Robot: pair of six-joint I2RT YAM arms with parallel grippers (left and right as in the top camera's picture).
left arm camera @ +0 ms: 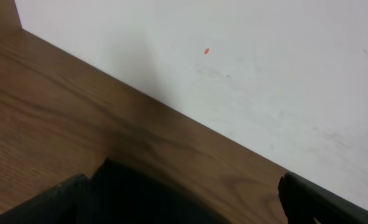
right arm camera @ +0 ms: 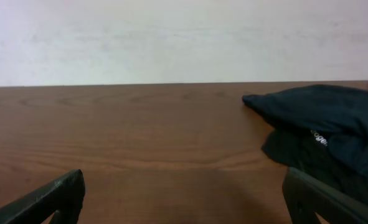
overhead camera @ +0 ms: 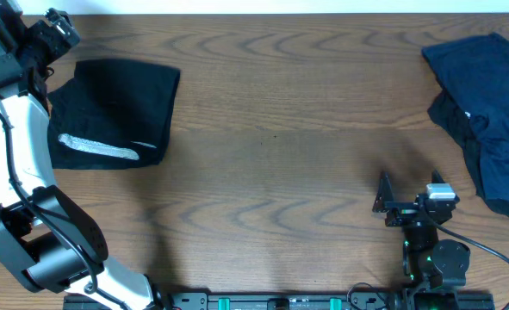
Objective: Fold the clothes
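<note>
The clothes lie at the table's two ends. A folded black garment (overhead camera: 121,103) with a pale grey strip (overhead camera: 99,148) is at the far left. A crumpled navy garment (overhead camera: 487,103) lies at the far right. My left gripper (overhead camera: 58,34) hovers open over the black garment's back left corner. In the left wrist view, black cloth (left arm camera: 146,202) shows low between the wide-apart fingers (left arm camera: 59,199), with nothing gripped. My right gripper (overhead camera: 409,185) stands open near the front, left of the navy garment. In the right wrist view that garment (right arm camera: 324,118) lies ahead to the right.
The wooden table (overhead camera: 297,129) runs between the two garments. A white wall (left arm camera: 233,56) rises at the table's back edge, close to the left gripper. The arm bases and a rail (overhead camera: 280,301) sit along the front edge.
</note>
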